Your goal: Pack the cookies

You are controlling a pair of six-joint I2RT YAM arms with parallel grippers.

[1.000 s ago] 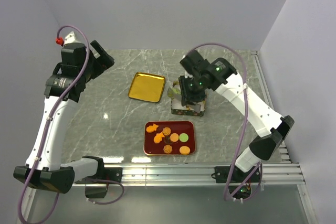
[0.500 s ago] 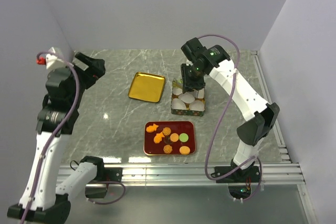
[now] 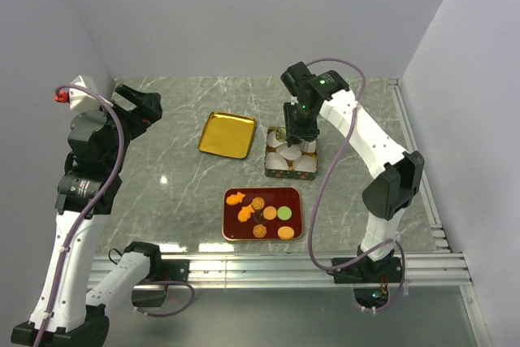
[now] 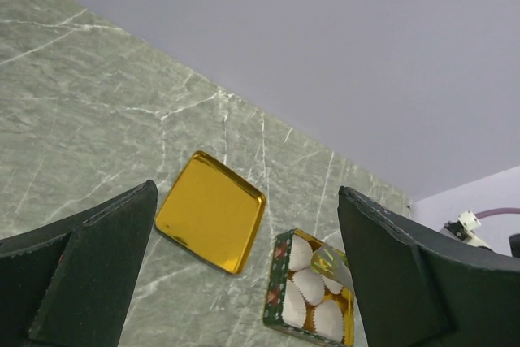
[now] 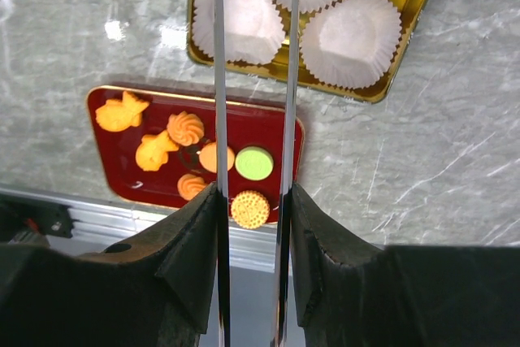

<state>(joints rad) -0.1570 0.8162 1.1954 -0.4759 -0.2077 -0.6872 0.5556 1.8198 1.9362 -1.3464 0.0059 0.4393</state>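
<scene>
Cookies [image 3: 262,213] all on red tray [image 3: 294,194], lower centre; none packed yet (fish shapes incl.). Tin [image 3: 280,173] w/ paper cups [image 3: 299,164] just above, mid-frame. R gripper [image 3: 294,137] over tin, pinching metal tongs [image 4: 329,262]. Step prob. using tongs to pack cookies. Next: move tongs to red tray, then fetch cookie. L gripper [image 3: 150,107] upper left, spread wide, empty.

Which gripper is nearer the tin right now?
Right. The right gripper, gripping a pair of tongs, hangs over the tin's far edge; the left gripper is open, raised far off to its left.
</scene>
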